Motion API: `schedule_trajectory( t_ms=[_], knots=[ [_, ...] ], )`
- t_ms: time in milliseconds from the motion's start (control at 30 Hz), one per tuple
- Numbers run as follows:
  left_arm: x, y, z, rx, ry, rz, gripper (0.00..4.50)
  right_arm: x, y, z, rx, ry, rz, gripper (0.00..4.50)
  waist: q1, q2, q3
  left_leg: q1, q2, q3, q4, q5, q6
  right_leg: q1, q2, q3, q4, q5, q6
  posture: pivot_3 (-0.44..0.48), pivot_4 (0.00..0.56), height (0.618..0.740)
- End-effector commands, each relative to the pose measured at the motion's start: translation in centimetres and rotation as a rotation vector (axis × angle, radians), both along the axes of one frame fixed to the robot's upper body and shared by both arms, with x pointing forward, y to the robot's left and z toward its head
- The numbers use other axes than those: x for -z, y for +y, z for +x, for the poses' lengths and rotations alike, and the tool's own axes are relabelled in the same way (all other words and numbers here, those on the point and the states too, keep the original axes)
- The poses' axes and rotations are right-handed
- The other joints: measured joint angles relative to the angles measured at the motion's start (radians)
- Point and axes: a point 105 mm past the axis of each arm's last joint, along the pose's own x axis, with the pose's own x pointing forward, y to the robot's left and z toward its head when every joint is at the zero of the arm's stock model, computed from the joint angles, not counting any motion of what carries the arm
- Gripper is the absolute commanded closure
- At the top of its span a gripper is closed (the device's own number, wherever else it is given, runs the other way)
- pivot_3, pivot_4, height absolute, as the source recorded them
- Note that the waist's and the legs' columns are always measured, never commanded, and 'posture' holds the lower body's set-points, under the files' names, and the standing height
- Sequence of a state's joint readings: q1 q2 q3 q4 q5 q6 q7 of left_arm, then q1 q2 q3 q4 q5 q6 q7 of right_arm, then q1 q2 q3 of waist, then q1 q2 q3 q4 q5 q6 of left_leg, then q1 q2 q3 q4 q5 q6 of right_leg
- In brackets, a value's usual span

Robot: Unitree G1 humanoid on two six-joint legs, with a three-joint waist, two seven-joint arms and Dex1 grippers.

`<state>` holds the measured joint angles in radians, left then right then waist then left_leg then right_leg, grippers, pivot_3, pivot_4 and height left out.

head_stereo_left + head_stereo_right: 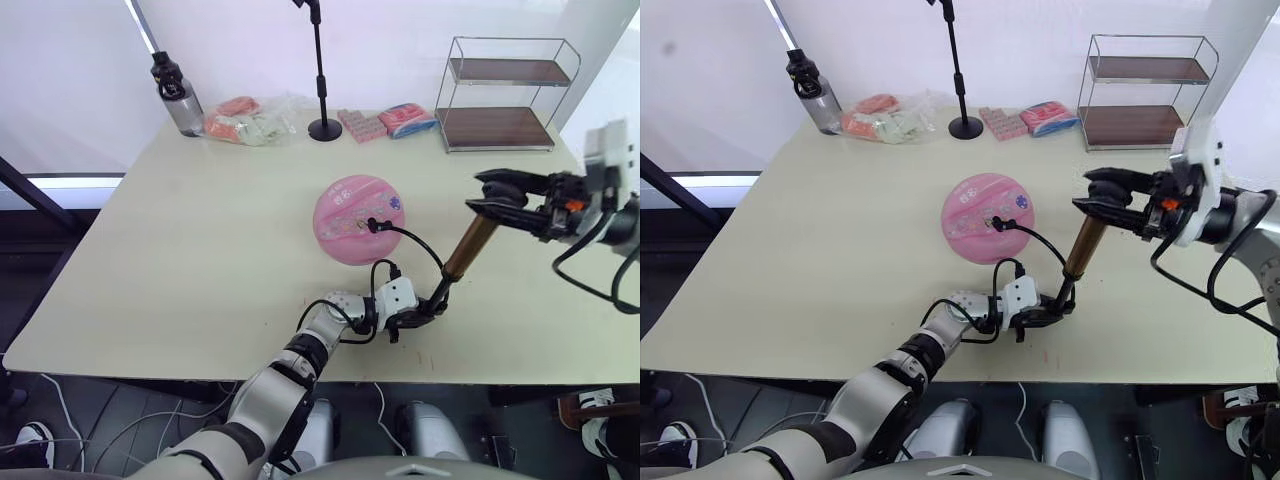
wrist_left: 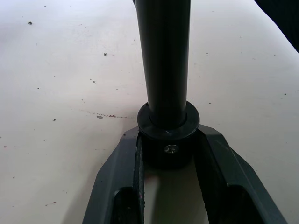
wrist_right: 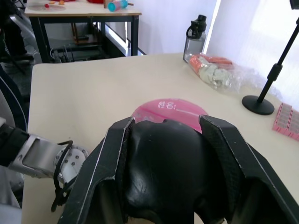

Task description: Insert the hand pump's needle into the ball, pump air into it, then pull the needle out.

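The pink ball point(image 1: 350, 222) rests mid-table. The hand pump point(image 1: 467, 247), a gold-bronze cylinder, stands tilted to its right. My left gripper point(image 1: 428, 312) is shut on the pump's black bottom cap point(image 2: 168, 135) close to the table. My right gripper point(image 1: 492, 196) is shut on the black handle point(image 3: 163, 172) at the pump's top. The thin black hose point(image 1: 415, 243) arcs from the pump's lower end to near the middle of the ball's visible face. There its black fitting point(image 1: 372, 224) sits against the ball. The needle itself is hidden.
Along the far edge stand a grey bottle point(image 1: 177, 95), a clear bag of packets point(image 1: 250, 121), a black stand point(image 1: 322, 70), pink packets point(image 1: 390, 121) and a wire shelf point(image 1: 508, 92). The table's front edge point(image 1: 300, 372) is close to my left arm.
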<state>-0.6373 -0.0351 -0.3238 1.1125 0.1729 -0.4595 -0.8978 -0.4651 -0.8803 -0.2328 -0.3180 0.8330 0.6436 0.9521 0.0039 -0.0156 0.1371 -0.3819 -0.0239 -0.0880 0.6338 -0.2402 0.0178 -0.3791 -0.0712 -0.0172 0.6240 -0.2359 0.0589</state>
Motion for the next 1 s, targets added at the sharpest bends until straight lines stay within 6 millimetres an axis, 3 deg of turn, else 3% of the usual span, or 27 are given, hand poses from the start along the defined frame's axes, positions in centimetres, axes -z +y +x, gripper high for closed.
schedule_trajectory(
  t_ms=[33, 100, 333, 500, 667, 933, 1000],
  knots=[
    [6.5, 3.6, -3.8, 0.0, 0.219, 0.208, 3.48, -3.4, -0.3, -0.7, 0.017, -0.112, 0.052, 2.83, 0.0, 0.0, 0.0, 0.0, 0.0, 0.0, 0.0, 0.0, 0.0, 0.0, 0.0, 0.0, 0.0, 0.0, 0.0, 0.0, 0.15, 0.74],
    [6.6, 3.6, -3.8, 0.0, 0.219, 0.208, 3.48, -2.7, -0.1, -0.7, 0.009, -0.083, 0.057, 2.83, 0.001, 0.0, 0.0, 0.0, 0.0, 0.0, 0.0, 0.0, 0.0, 0.0, 0.0, 0.0, 0.0, 0.0, 0.0, 0.0, 0.15, 0.74],
    [6.5, 3.6, -3.7, -0.001, 0.217, 0.21, 3.48, 4.5, 0.6, 0.5, 0.054, 0.117, 0.028, 2.83, -0.001, -0.001, -0.002, 0.001, 0.001, 0.0, 0.0, 0.0, 0.0, 0.0, 0.001, 0.0, 0.0, 0.0, 0.0, 0.0, 0.15, 0.74],
    [6.5, 3.6, -3.7, -0.004, 0.216, 0.211, 3.48, 7.5, 0.9, 0.8, 0.069, 0.168, 0.017, 2.83, -0.006, -0.003, -0.005, 0.001, 0.001, 0.0, 0.0, 0.0, 0.0, 0.001, 0.001, 0.0, 0.0, 0.0, 0.0, 0.0, 0.15, 0.74],
    [6.5, 3.5, -3.6, -0.009, 0.218, 0.209, 3.48, 13.0, 1.7, 0.5, 0.085, 0.269, -0.005, 2.83, -0.009, -0.009, -0.013, 0.002, 0.001, 0.0, -0.001, 0.0, 0.0, 0.001, 0.001, 0.0, 0.0, 0.0, 0.0, 0.0, 0.15, 0.74],
    [6.5, 3.5, -3.6, -0.01, 0.216, 0.209, 3.48, 16.8, 1.7, 0.3, 0.117, 0.284, -0.035, 2.83, -0.013, -0.01, -0.015, 0.003, 0.002, 0.0, -0.001, 0.0, -0.001, 0.001, 0.001, 0.0, 0.0, -0.001, -0.001, 0.0, 0.15, 0.74],
    [6.5, 3.6, -3.6, -0.01, 0.215, 0.21, 3.48, 16.7, 1.7, 0.2, 0.109, 0.266, -0.044, 2.83, -0.013, -0.01, -0.015, 0.003, 0.001, 0.0, -0.001, -0.001, -0.001, 0.001, 0.001, 0.0, 0.0, -0.001, -0.001, 0.0, 0.15, 0.74]
  ],
)
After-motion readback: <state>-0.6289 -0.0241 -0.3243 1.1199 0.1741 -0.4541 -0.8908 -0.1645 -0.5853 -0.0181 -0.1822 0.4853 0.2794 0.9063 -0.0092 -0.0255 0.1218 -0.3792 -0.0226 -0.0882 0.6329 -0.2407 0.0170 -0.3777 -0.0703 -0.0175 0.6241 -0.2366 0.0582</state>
